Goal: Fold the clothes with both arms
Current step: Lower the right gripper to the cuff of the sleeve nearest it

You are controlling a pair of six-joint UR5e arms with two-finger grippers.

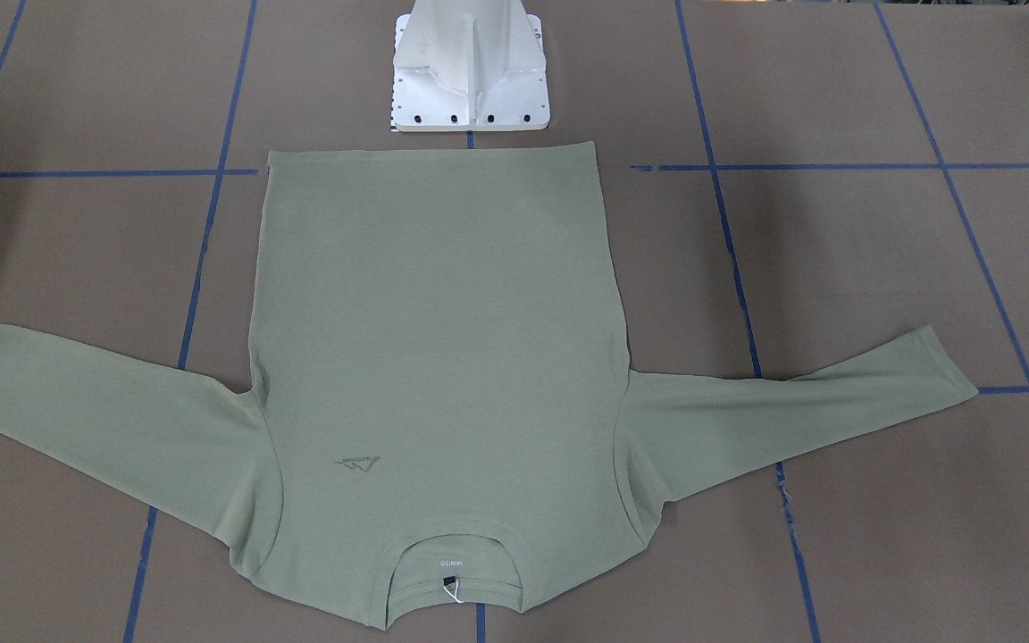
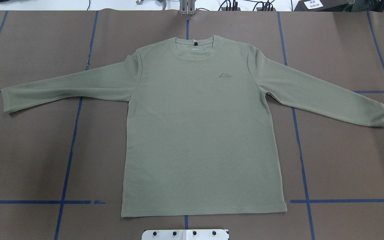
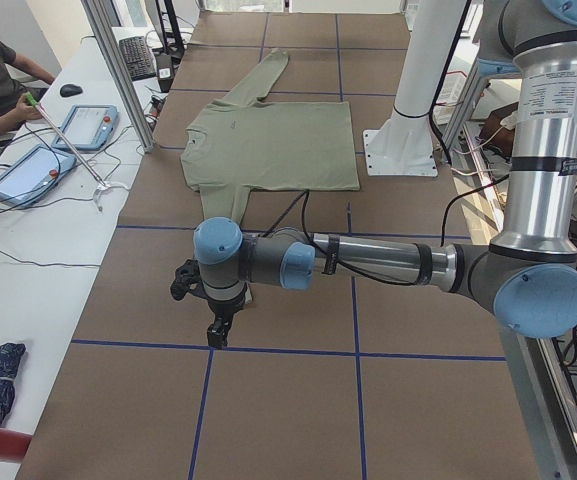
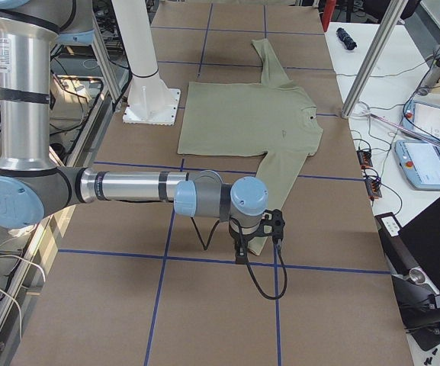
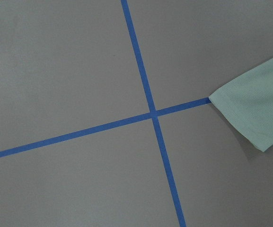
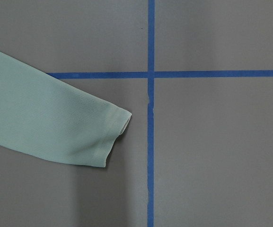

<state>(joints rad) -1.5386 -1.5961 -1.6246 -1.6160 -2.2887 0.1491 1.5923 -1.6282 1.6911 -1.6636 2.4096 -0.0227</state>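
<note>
Brown paper covers the bench [image 2: 28, 150], gridded with blue tape [image 2: 68, 160]. The left claw [image 3: 216, 332] hangs high and points down near the left cuff [image 5: 250, 116]. I cannot tell how far its fingers are parted. That cuff lies loose, so I judge it has hold of nothing.

The shirt [image 2: 198, 133] lies flat and face up mid-bench, its hem just short of the pedestal [image 1: 470, 80]. Its sleeves are spread wide, likely so each arm gets one.

The right claw [image 4: 241, 255] hangs the same way over the right cuff [image 6: 110, 130]. Its opening is also unclear, and this cuff lies loose too. Every shirt edge is exposed. Bare paper beyond both cuffs leaves room to sweep inward.
</note>
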